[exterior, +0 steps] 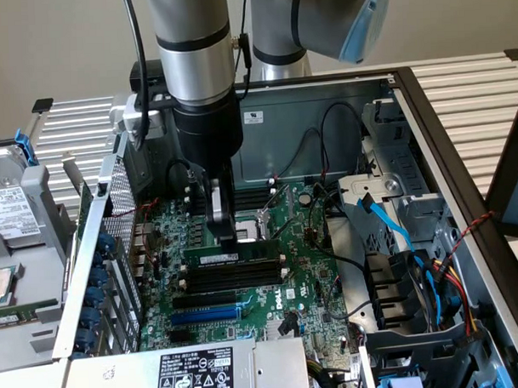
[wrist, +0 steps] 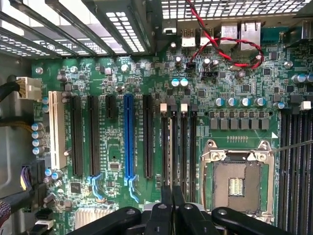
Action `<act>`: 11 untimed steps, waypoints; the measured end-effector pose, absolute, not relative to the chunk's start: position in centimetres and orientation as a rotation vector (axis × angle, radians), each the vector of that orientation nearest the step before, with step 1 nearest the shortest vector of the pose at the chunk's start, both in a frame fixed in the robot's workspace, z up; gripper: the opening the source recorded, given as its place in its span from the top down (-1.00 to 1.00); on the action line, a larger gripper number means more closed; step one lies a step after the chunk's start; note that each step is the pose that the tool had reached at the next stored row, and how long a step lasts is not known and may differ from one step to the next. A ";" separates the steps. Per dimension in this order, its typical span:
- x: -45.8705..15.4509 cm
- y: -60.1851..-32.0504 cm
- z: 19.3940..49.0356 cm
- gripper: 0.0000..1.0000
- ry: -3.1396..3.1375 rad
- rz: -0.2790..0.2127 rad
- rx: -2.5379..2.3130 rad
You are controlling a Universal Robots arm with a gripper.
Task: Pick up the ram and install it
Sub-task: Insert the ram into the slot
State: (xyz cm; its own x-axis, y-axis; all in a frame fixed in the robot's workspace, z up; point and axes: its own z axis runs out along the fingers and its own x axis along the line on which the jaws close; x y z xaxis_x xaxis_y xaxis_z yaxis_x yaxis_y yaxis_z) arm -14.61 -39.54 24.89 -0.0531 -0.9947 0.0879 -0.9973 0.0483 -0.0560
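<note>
You're working one gripper (exterior: 226,239), its fingers (wrist: 165,205) pinching together on the top edge of the one ram (exterior: 236,257). The ram is standing on edge at the CPU socket (exterior: 253,225) side of a bank of four black memory slots (wrist: 185,147); one blue slot (wrist: 128,137) is sitting farther off. The ram is looking long, thin and dark, carrying one small white label (exterior: 218,258).

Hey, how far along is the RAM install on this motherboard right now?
Done: the RAM stick already stands on edge at the black memory slots beside the CPU socket. In hand: the gripper is shut on its top edge. Left: full seating; I cannot tell whether the white end clips have latched.
</note>
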 end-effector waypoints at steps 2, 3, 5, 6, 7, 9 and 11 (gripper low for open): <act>-14.6 -39.6 24.9 0.76 -2.255 0.156 2.143; -14.6 -39.6 24.9 0.76 -2.255 0.154 2.143; -14.6 -39.6 24.8 0.76 -2.254 0.152 2.142; -14.6 -39.7 24.8 0.76 -2.253 0.151 2.142; -14.6 -39.8 24.6 0.76 -2.253 0.150 2.141; -14.6 -39.8 24.5 0.76 -2.252 0.147 2.140; -14.6 -39.8 24.5 0.76 -2.251 0.147 2.140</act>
